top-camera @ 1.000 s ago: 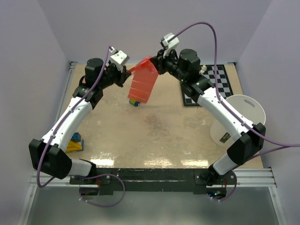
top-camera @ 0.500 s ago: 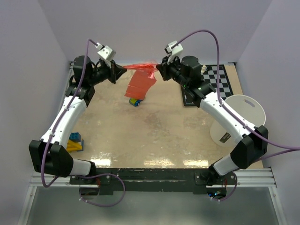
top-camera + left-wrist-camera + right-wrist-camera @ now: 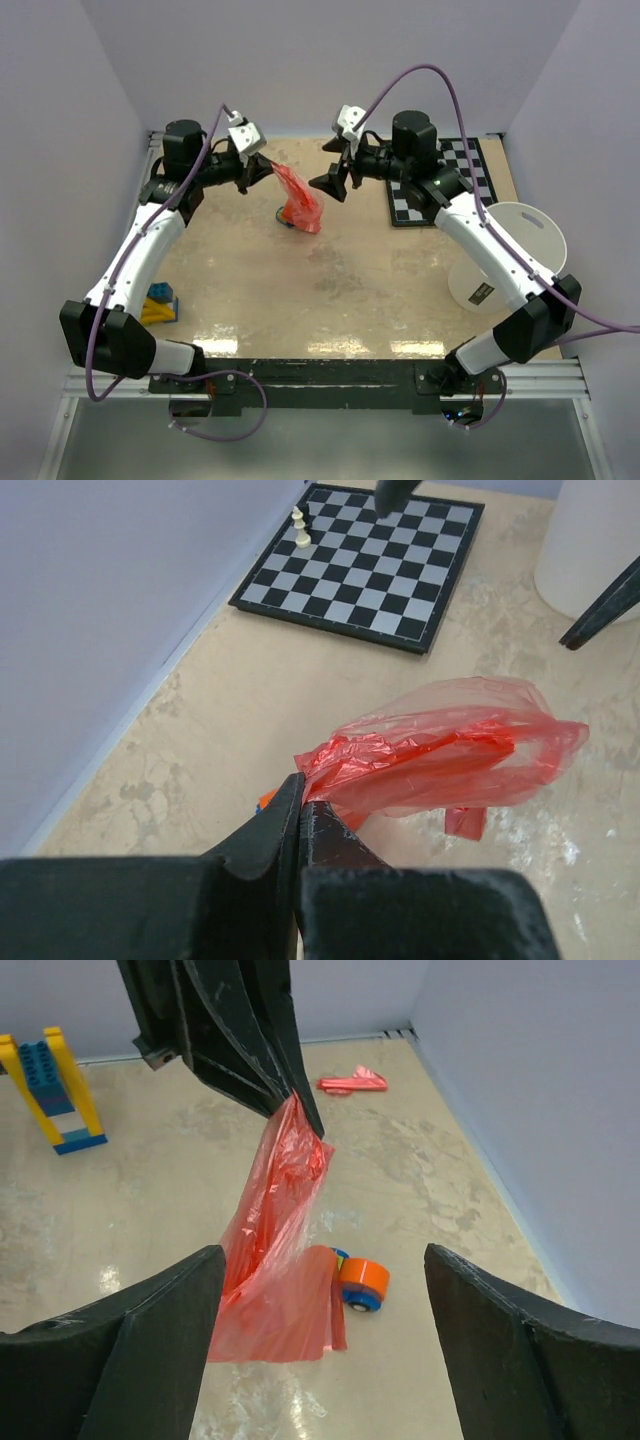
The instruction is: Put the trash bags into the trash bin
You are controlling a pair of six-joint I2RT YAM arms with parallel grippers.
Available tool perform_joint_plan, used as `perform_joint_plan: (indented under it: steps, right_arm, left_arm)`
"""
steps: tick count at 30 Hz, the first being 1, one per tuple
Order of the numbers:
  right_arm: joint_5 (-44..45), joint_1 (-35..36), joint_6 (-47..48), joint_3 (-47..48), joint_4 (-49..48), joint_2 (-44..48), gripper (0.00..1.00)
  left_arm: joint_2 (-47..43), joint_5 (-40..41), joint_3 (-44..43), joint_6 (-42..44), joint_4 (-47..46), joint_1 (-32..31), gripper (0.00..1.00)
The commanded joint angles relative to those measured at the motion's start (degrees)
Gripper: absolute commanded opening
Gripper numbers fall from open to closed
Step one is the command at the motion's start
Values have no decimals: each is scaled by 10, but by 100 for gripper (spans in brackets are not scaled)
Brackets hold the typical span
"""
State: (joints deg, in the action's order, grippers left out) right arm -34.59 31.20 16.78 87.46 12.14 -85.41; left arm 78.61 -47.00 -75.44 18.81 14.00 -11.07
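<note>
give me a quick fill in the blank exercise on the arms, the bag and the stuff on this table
1. The left gripper is ___ on the trash bag.
2. The right gripper is ___ and holds nothing.
3. The trash bin is coloured ___.
4. Two pale pieces stand on the ___.
Missing words: shut, open, white, chessboard.

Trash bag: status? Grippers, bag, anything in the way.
Left gripper shut on trash bag, bag hanging down. Right gripper open, off the bag. Trash bin at right, bag not in. Right arm between them; orange toy below bag.
</note>
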Motion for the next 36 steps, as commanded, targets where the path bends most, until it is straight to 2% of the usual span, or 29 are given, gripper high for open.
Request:
perform_joint_plan:
  steps: [1,8,12,13,14,16,18,19,28,32,34,36]
  right_arm:
    - [-91,0,45,46,41,-31,85]
    - [-144,0,-45,18,7,-60,84]
    - [-145,0,-86,-1,-12,-67,80]
    - [-147,0,-91,-3,-12,-70,77]
    - [-151,0,-95,-2,-13,-72,70]
    - [-150,0,-100,-1,-20,-77,43]
    - [-139,-2,-100,6,-27,-76,9]
    - [-114,-3,-100,9,-31,-74,0]
    - [174,-35,-76,54,-73,-41,0]
    - [218,-35,-99,57,-92,-28,0]
    - [224,-34,-106,53,-92,-21,0]
    - [230,-35,-118,46,-96,-17,0]
  left_arm:
    - [-24,-14,-35,104,43,-5,0]
    - [-40,2,-34,96,42,-18,0]
    - [-46,9,-32,85,37,-21,0]
    - [-46,10,-32,84,35,-21,0]
    - [-47,11,-31,84,35,-22,0]
    - [-47,20,-30,89,42,-23,0]
    - [-43,35,-28,102,58,-23,0]
    - [-42,45,-28,110,66,-23,0]
    - [-3,116,-30,133,144,-23,0]
    - [17,114,-49,87,138,-23,0]
    - [16,92,-53,48,116,-22,15]
    - [-2,63,-42,-30,51,-19,44]
